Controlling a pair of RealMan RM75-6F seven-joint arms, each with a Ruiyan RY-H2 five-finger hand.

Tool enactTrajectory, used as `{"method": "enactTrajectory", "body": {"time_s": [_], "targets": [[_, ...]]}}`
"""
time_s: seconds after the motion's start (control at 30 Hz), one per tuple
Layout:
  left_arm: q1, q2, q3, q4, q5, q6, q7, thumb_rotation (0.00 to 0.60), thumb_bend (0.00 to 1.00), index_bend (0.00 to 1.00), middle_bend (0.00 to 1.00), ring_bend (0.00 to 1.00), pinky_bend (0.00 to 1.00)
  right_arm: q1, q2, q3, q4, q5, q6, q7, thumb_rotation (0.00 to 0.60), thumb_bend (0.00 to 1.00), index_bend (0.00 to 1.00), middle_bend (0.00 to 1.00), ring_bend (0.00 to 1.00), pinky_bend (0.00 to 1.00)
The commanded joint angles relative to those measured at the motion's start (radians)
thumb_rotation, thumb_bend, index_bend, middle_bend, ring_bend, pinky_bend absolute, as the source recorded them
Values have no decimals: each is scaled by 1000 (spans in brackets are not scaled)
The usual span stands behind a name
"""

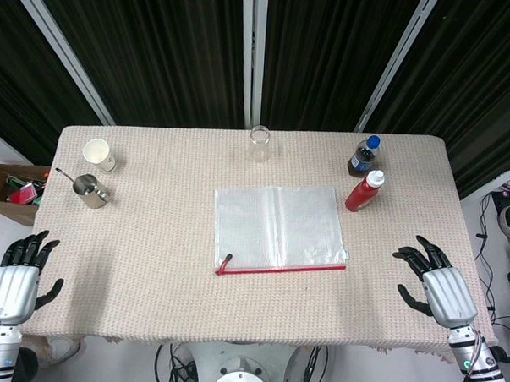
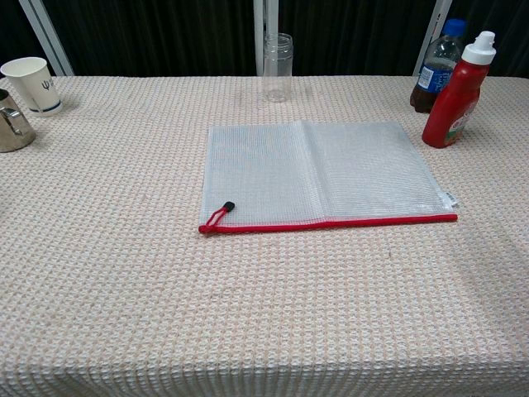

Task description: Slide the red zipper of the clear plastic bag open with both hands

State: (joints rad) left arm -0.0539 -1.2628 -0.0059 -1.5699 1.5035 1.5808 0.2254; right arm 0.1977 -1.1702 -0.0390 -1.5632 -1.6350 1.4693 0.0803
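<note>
We are holding both hands empty with fingers spread: our left hand (image 1: 18, 278) at eight o'clock of the table, our right hand (image 1: 437, 283) at four. The clear plastic bag (image 1: 279, 226) is lying flat at centre, its red zipper (image 1: 281, 267) along the six o'clock edge, apparently closed, pull at the left end. Everything is remaining to do.

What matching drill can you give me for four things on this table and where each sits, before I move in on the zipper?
Things:
1. zipper pull
2. red squeeze bottle
3. paper cup
4. clear glass jar

Places:
A. far edge, middle
B. far left corner
C. left end of the bag's near edge
D. right of the bag, beside the cola bottle

Pairs: 1-C, 2-D, 3-B, 4-A
</note>
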Motion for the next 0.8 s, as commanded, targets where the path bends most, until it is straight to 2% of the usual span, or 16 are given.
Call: {"method": "enactTrajectory", "body": {"time_s": [0.03, 0.17, 0.27, 0.37, 0.47, 0.63, 0.8], "targets": [[4, 5, -2, -8, -7, -5, 0, 600, 238, 193, 107, 109, 153, 15, -3, 1, -8, -16, -21, -11, 600, 245, 274, 228, 54, 154], [9, 10, 1, -18, -1, -5, -6, 600, 239, 193, 107, 108, 153, 70, -9, 2, -30, -72, -81, -25, 600, 245, 274, 228, 54, 154], [11, 11, 1, -23, 10, -1, -3, 600, 238, 193, 107, 108, 154, 151, -25, 15, -61, -134, -161, -45, 600, 245, 274, 228, 54, 155], [13, 10, 2, -28, 22, 7, -5, 600, 238, 193, 107, 108, 153, 257, -62, 42, -96, -159, -292, -70, 600, 245, 274, 224, 54, 156], [15, 9, 3, -31, 30, 9, -6, 600, 237, 193, 107, 108, 154, 374, -126, 91, -98, -128, -454, -97, 600, 246, 275, 215, 54, 156], [17, 5, 1, -28, 31, 6, -19, 600, 232, 193, 107, 108, 153, 541, -301, 184, 24, -30, -651, -131, 600, 234, 312, 206, 52, 157], [16, 4, 0, -22, 30, -5, -31, 600, 230, 193, 107, 109, 153, 656, -459, 238, 158, 34, -749, -203, 600, 202, 355, 205, 50, 157]]}}
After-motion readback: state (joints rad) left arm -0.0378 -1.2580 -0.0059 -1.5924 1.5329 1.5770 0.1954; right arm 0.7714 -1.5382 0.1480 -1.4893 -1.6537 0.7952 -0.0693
